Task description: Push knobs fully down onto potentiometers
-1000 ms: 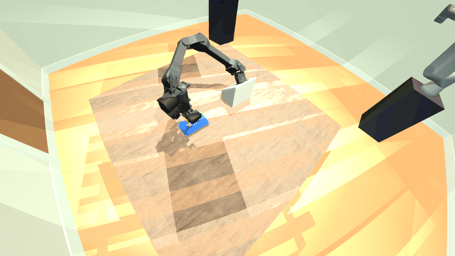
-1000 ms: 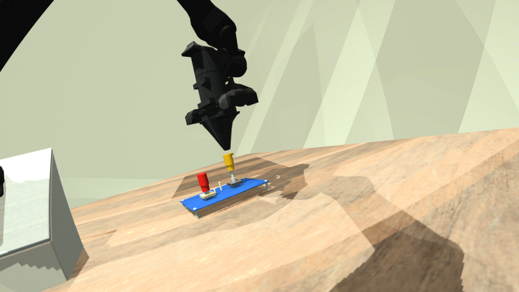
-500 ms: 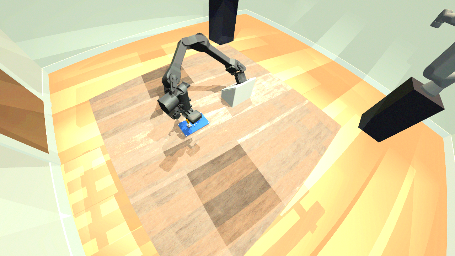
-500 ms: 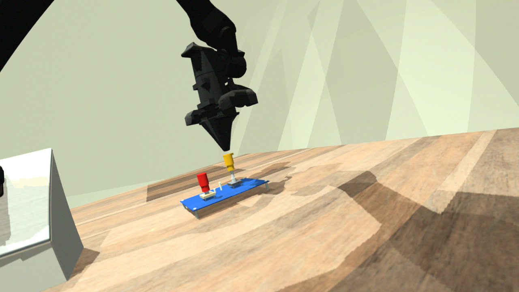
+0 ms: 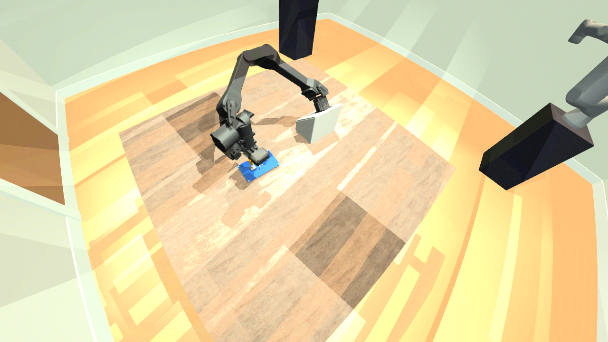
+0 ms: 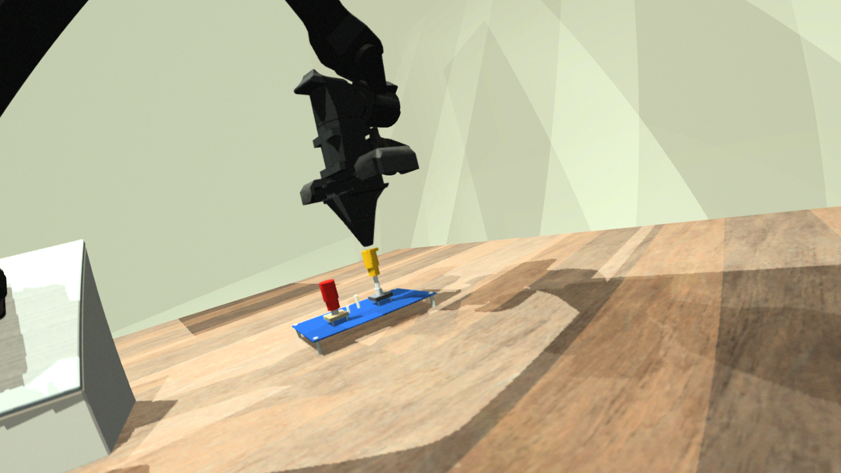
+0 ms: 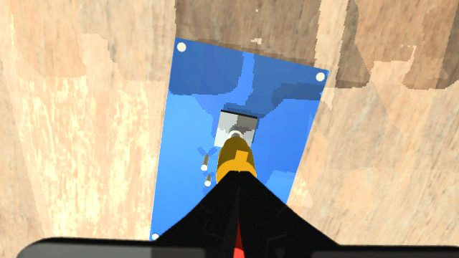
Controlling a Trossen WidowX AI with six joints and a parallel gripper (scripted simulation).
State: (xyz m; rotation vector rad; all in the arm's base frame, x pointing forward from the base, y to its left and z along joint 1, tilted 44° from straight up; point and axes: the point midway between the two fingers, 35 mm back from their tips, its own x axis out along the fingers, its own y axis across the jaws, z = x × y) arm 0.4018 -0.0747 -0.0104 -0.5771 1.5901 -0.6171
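The blue circuit board (image 5: 265, 172) (image 6: 309, 331) (image 7: 186, 140) stands on short legs. The yellow knob (image 6: 370, 262) (image 7: 234, 162) sits high on its shaft, with a long piece of shaft bare above the grey potentiometer (image 6: 380, 297) (image 7: 225, 133). The red knob (image 6: 329, 294) (image 7: 239, 251) stands over the cream potentiometer (image 6: 336, 318), with a short piece of shaft showing below it. My gripper (image 6: 367, 244) (image 7: 238, 180) is shut and empty, pointing down. Its tips are right at the top of the yellow knob; whether they touch it I cannot tell. In the top view the gripper body hides the tips.
Two thin pale pins (image 6: 356, 301) (image 7: 205, 163) stand on the board between the potentiometers. A white and grey box (image 5: 325, 123) (image 6: 46, 329) stands by my arm's base. A black pillar (image 5: 296, 27) is at the back, and a grey arm on a black pedestal (image 5: 531, 148) is far right.
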